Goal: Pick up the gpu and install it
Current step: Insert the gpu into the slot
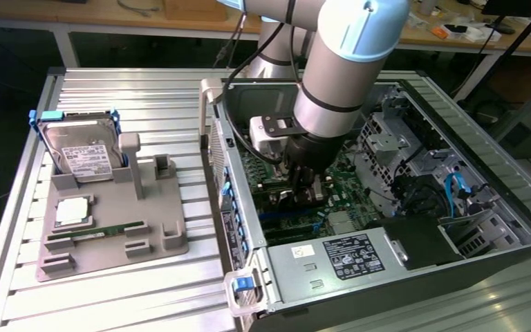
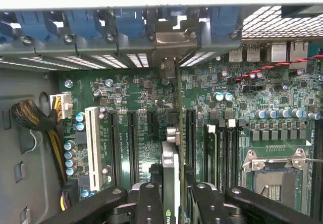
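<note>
Clearly the jaws are clamped on the gpu (image 2: 170, 178), a black finger (image 2: 149, 204) against each face of the card, which stands edge-on over the green motherboard (image 2: 131, 98) inside the open computer case (image 1: 487, 176). In the exterior view, at nine o'clock from the case, a hard drive (image 1: 79, 153) and memory stick (image 1: 99, 232) sit in a grey fixture (image 1: 108, 256) on the slatted tabletop (image 1: 136, 90).

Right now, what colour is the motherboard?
The motherboard is green; wrist view shows it best.
</note>
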Motion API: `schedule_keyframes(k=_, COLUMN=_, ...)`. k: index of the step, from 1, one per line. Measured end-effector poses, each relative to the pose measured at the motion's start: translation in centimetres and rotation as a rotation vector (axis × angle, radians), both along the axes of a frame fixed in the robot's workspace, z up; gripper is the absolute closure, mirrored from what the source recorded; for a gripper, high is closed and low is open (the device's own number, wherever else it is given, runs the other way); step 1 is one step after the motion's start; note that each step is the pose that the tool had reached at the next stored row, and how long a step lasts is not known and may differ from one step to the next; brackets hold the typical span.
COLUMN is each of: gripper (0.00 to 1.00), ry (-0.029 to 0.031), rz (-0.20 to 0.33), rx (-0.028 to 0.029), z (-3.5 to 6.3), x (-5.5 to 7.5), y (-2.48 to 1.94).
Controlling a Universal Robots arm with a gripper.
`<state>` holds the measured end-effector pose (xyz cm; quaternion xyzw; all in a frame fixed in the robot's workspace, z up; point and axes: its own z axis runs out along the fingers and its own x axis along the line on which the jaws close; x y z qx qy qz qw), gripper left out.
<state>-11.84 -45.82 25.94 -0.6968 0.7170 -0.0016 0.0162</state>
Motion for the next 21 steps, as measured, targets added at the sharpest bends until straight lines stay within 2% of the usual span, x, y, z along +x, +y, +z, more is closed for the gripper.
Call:
schedule_keyframes(k=4, gripper=0.73, ry=0.0, rz=0.0, rx=-0.0001, z=0.0, x=0.0, y=-0.01)
schedule_keyframes(k=9, gripper=0.73, ry=0.0, rz=0.0, rx=-0.0001, z=0.01, x=-0.01, y=-0.26)
schedule_keyframes(k=21, gripper=0.73, ry=0.0001, rz=0.0, rx=-0.0002, z=-0.14, x=0.0, y=-0.27)
